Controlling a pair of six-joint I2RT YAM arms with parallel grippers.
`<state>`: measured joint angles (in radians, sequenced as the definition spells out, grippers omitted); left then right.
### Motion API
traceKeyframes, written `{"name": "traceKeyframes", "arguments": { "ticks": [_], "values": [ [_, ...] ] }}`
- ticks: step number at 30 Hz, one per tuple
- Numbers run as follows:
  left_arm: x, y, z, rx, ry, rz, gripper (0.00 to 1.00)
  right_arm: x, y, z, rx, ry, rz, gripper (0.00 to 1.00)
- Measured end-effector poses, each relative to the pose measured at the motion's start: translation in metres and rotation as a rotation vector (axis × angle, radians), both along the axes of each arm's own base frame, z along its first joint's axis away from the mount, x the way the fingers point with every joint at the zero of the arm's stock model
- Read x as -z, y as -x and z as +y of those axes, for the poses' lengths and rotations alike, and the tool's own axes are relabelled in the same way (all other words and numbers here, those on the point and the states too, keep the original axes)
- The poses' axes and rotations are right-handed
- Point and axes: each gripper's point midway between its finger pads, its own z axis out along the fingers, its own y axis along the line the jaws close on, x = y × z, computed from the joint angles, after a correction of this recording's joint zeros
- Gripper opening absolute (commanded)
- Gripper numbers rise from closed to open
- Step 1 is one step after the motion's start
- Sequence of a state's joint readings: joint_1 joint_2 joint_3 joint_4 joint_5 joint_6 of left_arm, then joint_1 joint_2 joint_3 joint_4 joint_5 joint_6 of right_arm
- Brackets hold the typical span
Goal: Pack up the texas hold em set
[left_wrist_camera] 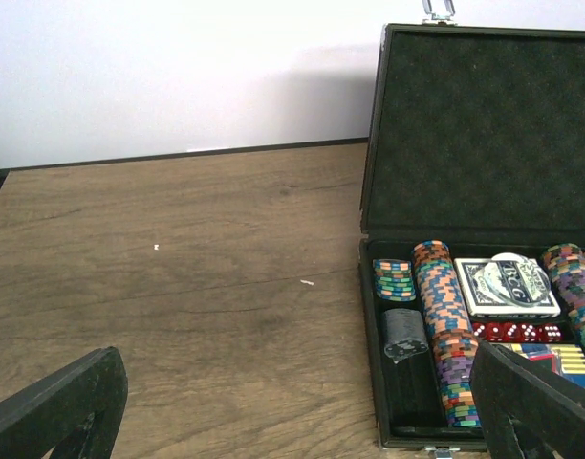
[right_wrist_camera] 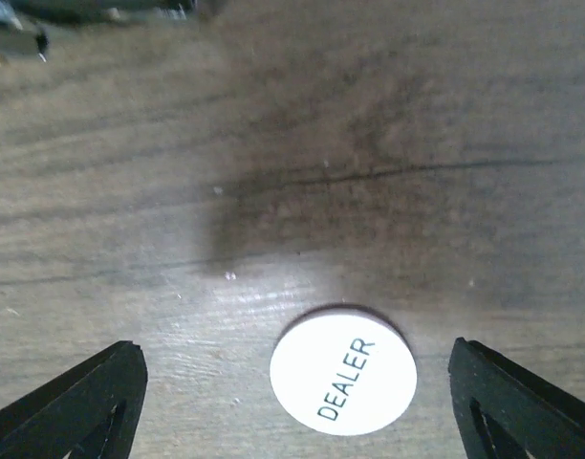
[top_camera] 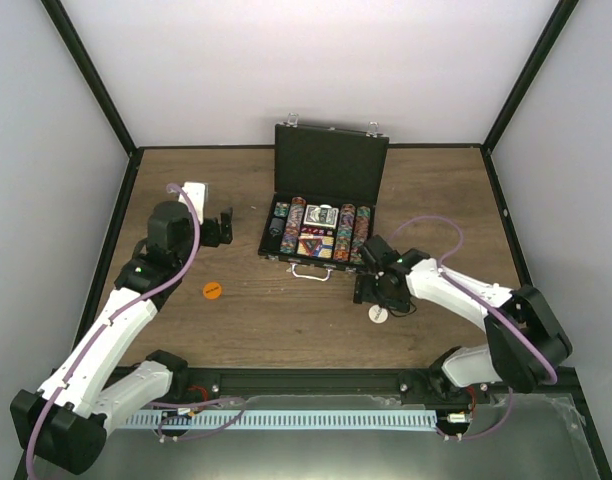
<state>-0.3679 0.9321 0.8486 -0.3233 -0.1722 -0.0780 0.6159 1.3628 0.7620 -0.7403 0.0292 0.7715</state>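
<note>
The black case of the texas hold em set stands open at the back middle of the table, lid upright. Its tray holds rows of multicoloured chips, a black-and-white card deck and red dice. A white disc marked DEALER lies flat on the wood just in front of the case's right end. My right gripper is open above it, one finger on each side, not touching it. An orange disc lies alone to the left. My left gripper hangs open and empty left of the case.
The case's silver handle juts toward me at its front edge. A black frame rail runs along the table's near edge, and white walls close in the left, back and right sides.
</note>
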Motion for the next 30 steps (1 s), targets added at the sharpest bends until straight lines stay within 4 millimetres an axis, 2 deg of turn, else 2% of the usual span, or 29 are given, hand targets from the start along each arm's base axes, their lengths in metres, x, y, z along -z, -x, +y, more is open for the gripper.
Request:
{"name": "traceKeyframes", "arguments": {
  "ticks": [11, 18, 30],
  "values": [
    [0.000, 0.000, 0.000, 0.000, 0.000, 0.000, 1.00, 0.016, 0.027, 0.002, -0.030, 0.075, 0.075, 0.89],
    [0.000, 0.000, 0.000, 0.001, 0.000, 0.000, 1.00, 0.027, 0.036, -0.005, -0.015, 0.098, 0.106, 0.87],
    [0.000, 0.000, 0.000, 0.001, 0.001, 0.000, 1.00, 0.030, 0.033, -0.006, -0.006, 0.111, 0.090, 0.67]
  ]
}}
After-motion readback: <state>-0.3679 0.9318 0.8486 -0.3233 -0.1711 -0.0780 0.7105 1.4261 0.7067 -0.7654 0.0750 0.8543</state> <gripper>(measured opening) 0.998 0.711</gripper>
